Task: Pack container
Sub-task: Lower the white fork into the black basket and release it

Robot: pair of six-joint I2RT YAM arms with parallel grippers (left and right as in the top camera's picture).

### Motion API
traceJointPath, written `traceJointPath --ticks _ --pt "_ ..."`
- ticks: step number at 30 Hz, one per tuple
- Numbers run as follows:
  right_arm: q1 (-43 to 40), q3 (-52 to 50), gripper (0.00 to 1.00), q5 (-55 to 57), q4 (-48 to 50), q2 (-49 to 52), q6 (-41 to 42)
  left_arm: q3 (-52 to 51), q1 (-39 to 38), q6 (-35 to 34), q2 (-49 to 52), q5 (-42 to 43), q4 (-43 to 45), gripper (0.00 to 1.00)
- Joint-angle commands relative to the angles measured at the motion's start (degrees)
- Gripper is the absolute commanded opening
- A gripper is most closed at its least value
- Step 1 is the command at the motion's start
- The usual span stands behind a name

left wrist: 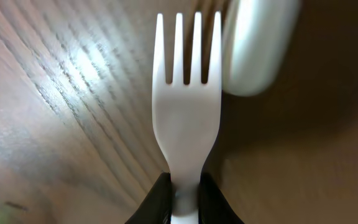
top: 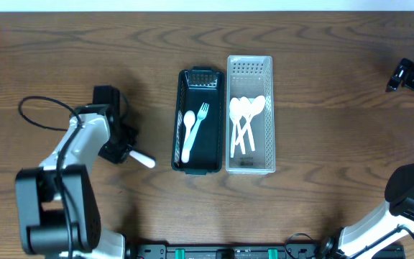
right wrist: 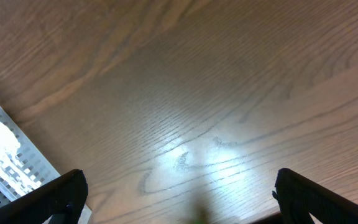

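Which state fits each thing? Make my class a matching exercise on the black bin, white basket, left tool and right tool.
Things: 1 black bin; 2 white basket; 3 left tool; 4 right tool.
States: A open above the table; B only spoons inside; C shut on a fork; D single spoon and packed fork inside.
Pairs: 1-D; 2-B; 3-C; 4-A.

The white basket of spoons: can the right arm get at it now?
Probably yes. The right gripper is open and empty, with only bare table between it and the white basket. The left gripper, holding a fork, is well aside.
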Motion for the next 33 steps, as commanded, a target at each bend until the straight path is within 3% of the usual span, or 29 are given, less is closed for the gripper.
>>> traceJointPath --ticks 1,5,7,10,15,19,33 --pt "0.2 -0.26 0.99 -0.26 -0.02 -0.13 -0.85 4.63 -1.4 4.13 -5.9 -0.24 -1.33 0.06" --pt "0.2 -0.26 0.99 -0.26 0.0 -0.13 -0.85 11.19 -5.03 9.84 -9.25 -0.24 -4.72 0.06" --pt "0.2 -0.26 0.99 -0.26 0.0 -0.13 -0.85 15.63 -8.07 17.25 -9.55 -0.2 -6.03 0.06" --pt "0.2 -0.26 0.99 -0.26 0.02 -0.13 -0.85 21.55 -14.03 33.99 -9.4 -0.37 -7.78 0.06" --pt "0.2 -0.26 0.99 -0.26 -0.04 -0.13 -0.85 23.74 -22.03 48.17 -9.31 -1.31 -6.69 0.06" --pt "0.2 -0.26 0.99 -0.26 -0.02 -0.13 -0.85 23.74 -26.08 51.23 -7.06 -1.31 -5.14 0.06" --pt "0.2 -0.26 0.99 -0.26 -0.04 -0.13 -0.85 23.74 -31.71 51.17 8.83 -1.07 -4.98 0.06"
